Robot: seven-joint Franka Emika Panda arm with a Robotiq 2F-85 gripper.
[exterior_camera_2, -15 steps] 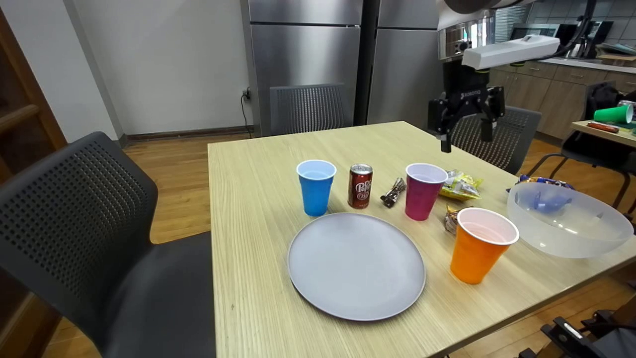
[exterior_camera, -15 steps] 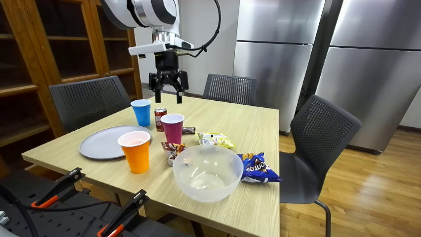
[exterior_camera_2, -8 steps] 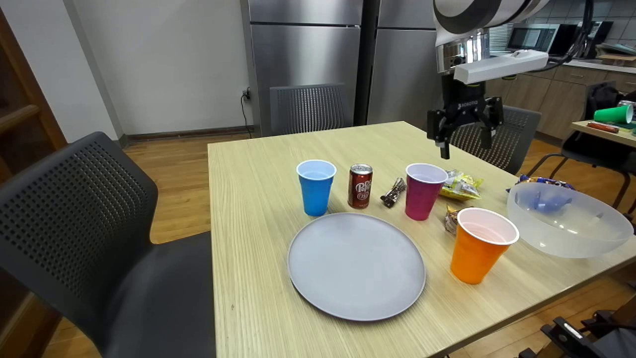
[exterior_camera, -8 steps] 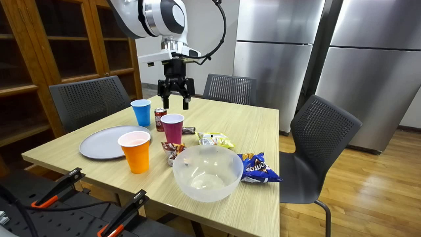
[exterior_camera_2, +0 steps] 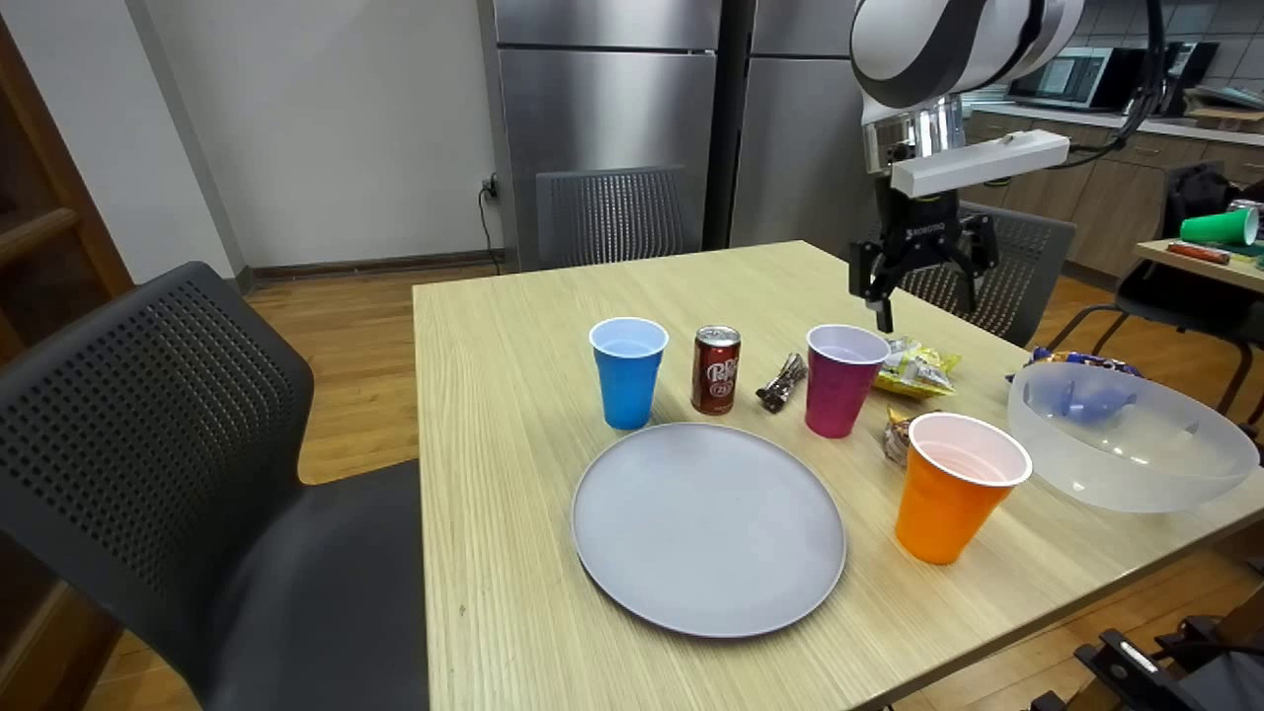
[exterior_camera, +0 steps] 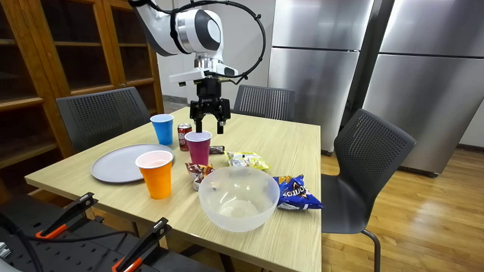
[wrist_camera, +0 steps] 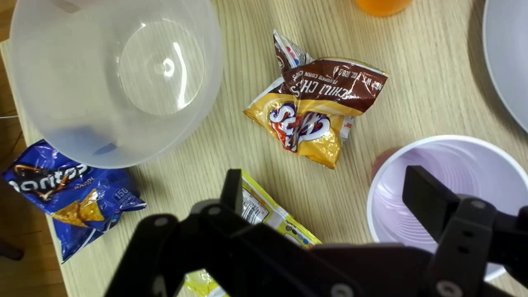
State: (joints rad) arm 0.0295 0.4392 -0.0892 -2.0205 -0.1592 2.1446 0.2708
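The bowl [exterior_camera: 239, 221] is milky white. Beside it, the Doritos bag [wrist_camera: 78, 196] is blue with printed orange chips, the corn chips bag [wrist_camera: 317, 105] brown and yellow. Farther from the bowl, the orange cup [exterior_camera: 157, 179], magenta cup [exterior_camera: 199, 153] and blue cup [exterior_camera: 163, 132] have each a white rim

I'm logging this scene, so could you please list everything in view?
Table: 1, pale wood, centre
Can: 1, dark red, tabletop
Blue cup: 1, blue, beside can
Plate: 1, grey, tabletop
Magenta cup: 1, magenta, tabletop
Orange cup: 1, orange, beside plate
Bowl: 1, frosted white, tabletop
Wrapped item: 1, brown, near can
Doritos bag: 1, blue, beside bowl
Yellow bag: 1, yellow, near bowl
Brown bag: 1, brown-yellow, near bowl
Chairs: 3, dark grey, around table
Refrigerators: 2, silver, background
Cabinet: 1, brown, background
Green cup: 1, green, background
Clamps: 2, black-orange, foreground
Robot arm: 1, white, overhead
Claw: 1, black, above table
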